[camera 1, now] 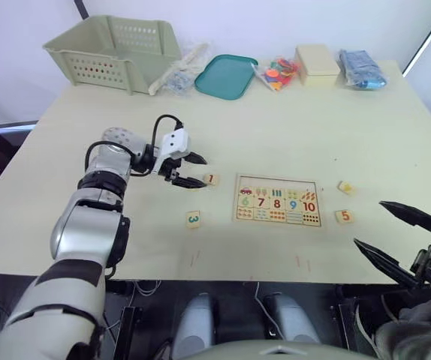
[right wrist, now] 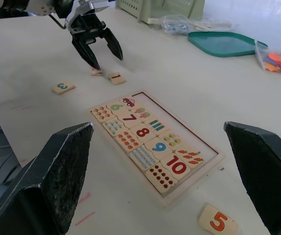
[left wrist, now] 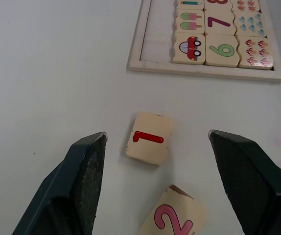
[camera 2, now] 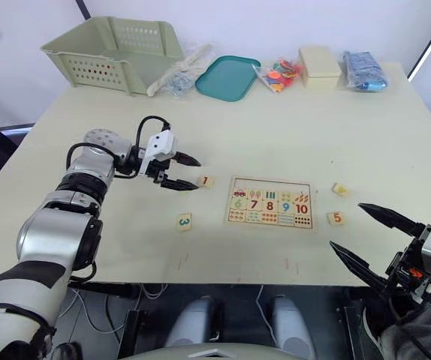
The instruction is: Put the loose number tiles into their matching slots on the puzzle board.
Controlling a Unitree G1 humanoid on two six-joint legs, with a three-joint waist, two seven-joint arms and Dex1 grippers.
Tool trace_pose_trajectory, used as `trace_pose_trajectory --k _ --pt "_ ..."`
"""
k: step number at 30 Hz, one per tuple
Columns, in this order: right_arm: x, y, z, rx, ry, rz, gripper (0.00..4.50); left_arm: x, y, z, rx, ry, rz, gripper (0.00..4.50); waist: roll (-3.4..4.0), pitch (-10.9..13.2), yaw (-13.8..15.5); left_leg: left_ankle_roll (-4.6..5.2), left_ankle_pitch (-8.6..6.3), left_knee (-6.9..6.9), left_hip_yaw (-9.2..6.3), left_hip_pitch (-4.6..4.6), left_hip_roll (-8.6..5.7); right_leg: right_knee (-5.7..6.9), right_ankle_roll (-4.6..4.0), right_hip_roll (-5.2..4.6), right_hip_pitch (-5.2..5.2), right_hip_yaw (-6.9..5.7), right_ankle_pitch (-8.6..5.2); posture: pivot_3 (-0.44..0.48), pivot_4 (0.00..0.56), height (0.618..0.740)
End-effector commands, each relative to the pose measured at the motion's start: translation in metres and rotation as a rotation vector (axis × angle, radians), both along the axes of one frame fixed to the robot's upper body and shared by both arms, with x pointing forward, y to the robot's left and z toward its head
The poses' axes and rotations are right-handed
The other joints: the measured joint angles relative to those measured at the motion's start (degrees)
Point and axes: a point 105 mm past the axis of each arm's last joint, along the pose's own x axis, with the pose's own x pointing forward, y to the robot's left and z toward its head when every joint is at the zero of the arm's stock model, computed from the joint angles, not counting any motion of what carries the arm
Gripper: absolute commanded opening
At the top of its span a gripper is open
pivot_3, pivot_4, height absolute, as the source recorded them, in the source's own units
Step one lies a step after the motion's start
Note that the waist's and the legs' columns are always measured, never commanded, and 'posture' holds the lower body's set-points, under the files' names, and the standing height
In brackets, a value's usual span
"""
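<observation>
Pale tabletop (camera 1: 328,127), puzzle board (camera 1: 278,201) near its front edge — top-row slots (right wrist: 177,120) all bare.
Tile 1 (camera 1: 211,179) lies just left of the board, tile 2 (left wrist: 174,218) close beside it under the left gripper (camera 1: 188,170), whose fingers are spread wide with nothing between them. Tile 3 (camera 1: 193,218) sits further left and nearer the front. Tile 5 (camera 1: 343,217) lies just right of the board, another tile (camera 1: 345,187) behind it. Right gripper (camera 1: 396,236) hangs right of the board — fingers apart, empty. Teal tray (camera 1: 227,76) rests far behind.
</observation>
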Motion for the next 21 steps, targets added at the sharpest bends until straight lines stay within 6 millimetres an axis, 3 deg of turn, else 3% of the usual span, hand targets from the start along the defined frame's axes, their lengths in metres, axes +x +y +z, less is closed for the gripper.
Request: trace_pose_trajectory --k 1,3,6,7,21 --pt "-0.003 0.001 0.009 -0.025 -0.057 -0.021 4.5 0.005 -0.002 0.007 0.027 -0.049 -0.002 3.51 0.0 0.0 -0.1 0.0 0.0 0.0 0.0 0.0 0.0 0.0 0.0 0.0 0.0 0.0 0.0 0.0 0.15 0.74" --pt "-0.004 0.002 0.008 -0.023 -0.056 -0.024 4.5 0.005 -0.003 0.005 0.036 -0.038 -0.001 3.51 0.0 0.0 0.0 0.0 0.0 0.0 -0.01 0.0 0.0 0.01 0.0 0.0 0.0 0.0 0.0 0.0 0.15 0.74" --pt "-0.005 0.004 0.007 -0.02 -0.055 -0.029 4.5 0.006 -0.003 0.002 0.06 -0.039 0.0 2.9 0.0 0.0 0.0 0.0 0.0 0.0 -0.01 0.0 0.0 0.01 0.0 0.0 0.0 0.0 0.0 0.0 0.15 0.74" --pt "-0.005 0.004 0.007 -0.019 -0.055 -0.031 4.5 0.006 -0.004 0.001 0.067 -0.041 0.0 2.42 0.0 0.0 0.0 0.0 0.0 0.0 -0.01 0.0 0.0 0.01 0.0 0.0 0.0 -0.01 0.0 0.0 0.15 0.74" --pt "-0.007 0.008 0.006 -0.007 -0.062 -0.044 4.5 0.011 -0.007 -0.003 0.086 -0.07 0.028 2.42 0.0 0.0 0.0 0.0 0.0 0.0 -0.03 0.0 -0.01 0.02 0.0 0.0 0.0 -0.02 0.0 0.0 0.15 0.74"
